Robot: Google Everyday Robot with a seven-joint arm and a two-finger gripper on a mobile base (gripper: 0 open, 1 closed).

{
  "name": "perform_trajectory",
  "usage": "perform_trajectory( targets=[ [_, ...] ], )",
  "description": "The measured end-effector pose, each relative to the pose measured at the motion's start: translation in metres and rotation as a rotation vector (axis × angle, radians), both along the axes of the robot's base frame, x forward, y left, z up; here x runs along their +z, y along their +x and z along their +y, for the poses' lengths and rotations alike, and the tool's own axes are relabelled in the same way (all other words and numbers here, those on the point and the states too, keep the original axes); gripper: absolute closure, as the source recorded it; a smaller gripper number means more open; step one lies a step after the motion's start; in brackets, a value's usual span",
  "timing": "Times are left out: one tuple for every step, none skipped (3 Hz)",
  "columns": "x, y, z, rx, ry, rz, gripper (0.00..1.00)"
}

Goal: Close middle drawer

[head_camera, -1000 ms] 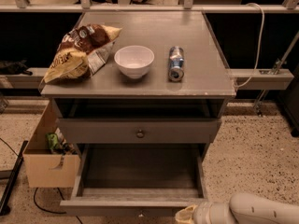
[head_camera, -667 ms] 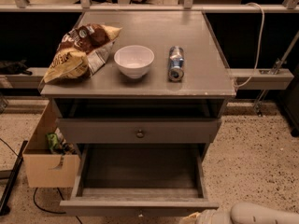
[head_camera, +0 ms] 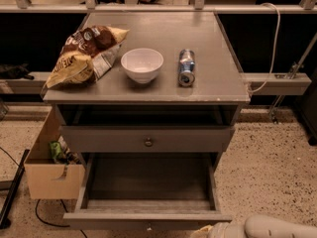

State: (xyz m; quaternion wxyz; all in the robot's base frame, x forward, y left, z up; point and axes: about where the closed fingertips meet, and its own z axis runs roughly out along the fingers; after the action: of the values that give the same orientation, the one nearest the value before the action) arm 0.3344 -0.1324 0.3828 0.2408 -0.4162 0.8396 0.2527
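Observation:
The middle drawer (head_camera: 148,217) is pulled far out toward the camera. Its inside is bare, and its low flat front runs along the bottom of the camera view. Above it, the taller-fronted top drawer (head_camera: 147,139) with a round knob (head_camera: 148,142) stands slightly out from the cabinet. My gripper (head_camera: 204,230) is at the bottom edge, just in front of the right end of the middle drawer's front and close to it, mostly cut off by the frame. My white arm (head_camera: 277,227) runs off to the right behind it.
On the cabinet top (head_camera: 208,83) are a chip bag (head_camera: 81,56), a white bowl (head_camera: 142,64) and a can lying on its side (head_camera: 186,67). An open cardboard box (head_camera: 49,170) stands on the floor at the left. A cable (head_camera: 270,43) hangs at the right.
My gripper and arm have sunk a little lower at the bottom edge, so less of them shows. The middle drawer has not visibly moved.

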Motion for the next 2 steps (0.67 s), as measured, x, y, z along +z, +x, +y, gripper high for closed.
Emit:
perform_trajectory(
  targets=[
    [0.001, 0.0, 0.0, 0.0, -0.001, -0.002, 0.2],
    [0.018, 0.023, 0.009, 0.031, -0.016, -0.063, 0.0]
  ],
)
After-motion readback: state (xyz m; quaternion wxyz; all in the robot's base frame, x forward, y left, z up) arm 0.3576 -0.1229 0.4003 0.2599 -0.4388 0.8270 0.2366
